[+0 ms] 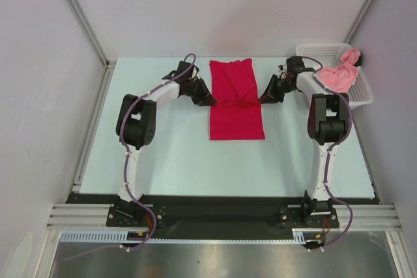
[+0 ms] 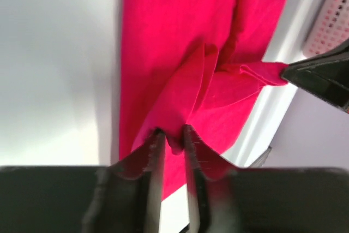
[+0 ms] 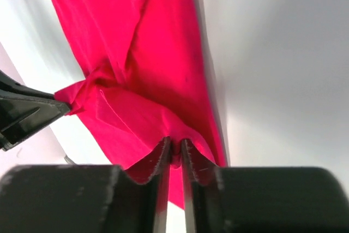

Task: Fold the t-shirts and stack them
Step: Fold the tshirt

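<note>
state: left gripper and right gripper each pinch a side edge of the red t-shirt, frame centre | pink t-shirt in basket, upper right | risk: if you lift unevenly, a thin pinch may slip and skew the fold

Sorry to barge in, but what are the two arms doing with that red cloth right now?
They are partway through folding the red t-shirt, which lies as a long strip on the table. The left tool pinches its left edge about midway along, and the right tool pinches the opposite edge, so the cloth bunches between them. The pink t-shirt lies draped over the white basket at the far right.
</note>
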